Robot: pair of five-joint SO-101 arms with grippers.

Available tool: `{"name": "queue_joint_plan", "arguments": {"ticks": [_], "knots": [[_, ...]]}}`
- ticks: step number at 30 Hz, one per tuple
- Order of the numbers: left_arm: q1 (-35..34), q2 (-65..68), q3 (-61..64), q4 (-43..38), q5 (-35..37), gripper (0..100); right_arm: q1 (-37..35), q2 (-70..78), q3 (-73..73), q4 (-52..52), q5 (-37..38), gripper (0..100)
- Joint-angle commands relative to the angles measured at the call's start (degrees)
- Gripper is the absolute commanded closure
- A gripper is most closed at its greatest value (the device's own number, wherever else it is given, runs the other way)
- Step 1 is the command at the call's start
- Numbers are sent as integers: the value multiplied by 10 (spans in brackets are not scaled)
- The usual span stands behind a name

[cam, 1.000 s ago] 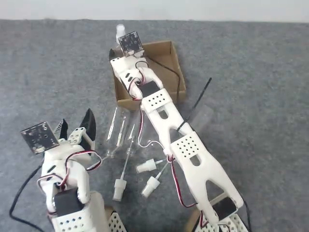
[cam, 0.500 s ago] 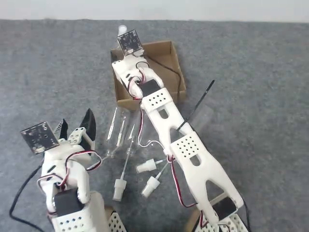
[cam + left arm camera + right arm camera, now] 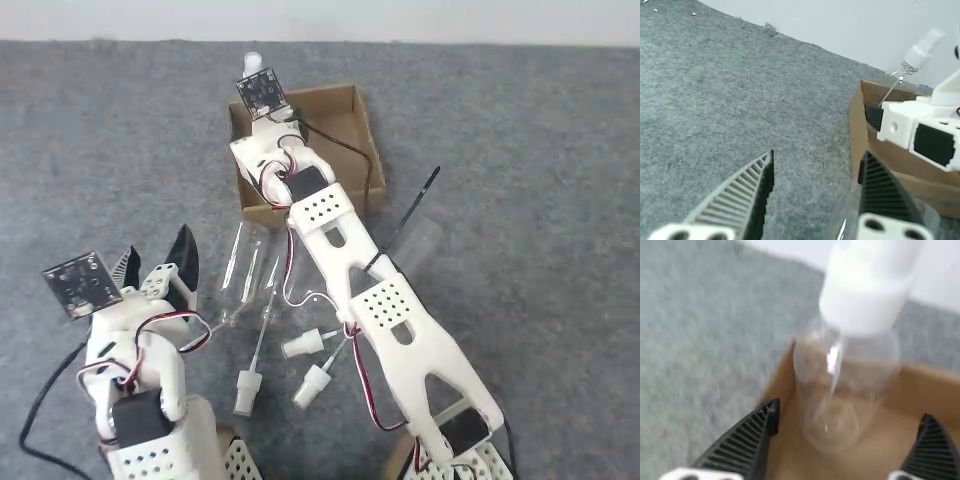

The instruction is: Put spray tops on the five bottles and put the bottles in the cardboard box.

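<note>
A capped spray bottle (image 3: 840, 385) stands in the far-left corner of the cardboard box (image 3: 352, 110), the right gripper (image 3: 850, 412) spread wide around it after its wrist shifted slightly, suggesting a release. The left gripper (image 3: 819, 156), open and empty, waits at the near-left corner of the counter (image 3: 540, 200).

Glossy clear bottle (image 3: 840, 390), matt cardboard box (image 3: 342, 108)

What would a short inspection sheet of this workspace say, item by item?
Surface: grey carpet-like mat.
Job's things: cardboard box; capped bottle in its corner; clear bottles and three loose spray tops lying on the mat.
Clutter: nothing seen.
Hands: left hand open over the mat; right hand open around the capped bottle.
Cables: wires along the arms; thin black strip beside the right arm.
Surroundings: pale wall.
</note>
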Motion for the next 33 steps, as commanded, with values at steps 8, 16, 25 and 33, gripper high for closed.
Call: {"name": "queue_joint_plan", "arguments": {"ticks": [8,16,25,33], "knots": [[-3,-10,-7,-5,7,742,-4,-113,-41,137,-28,633],[-3,-10,-7,-5,7,742,0,-165,-41,244,-29,633],[-3,-10,-7,-5,-20,742,2,-211,-41,369,-30,634],[-3,-10,-7,-5,-21,742,32,-252,-40,415,-27,757]]}}
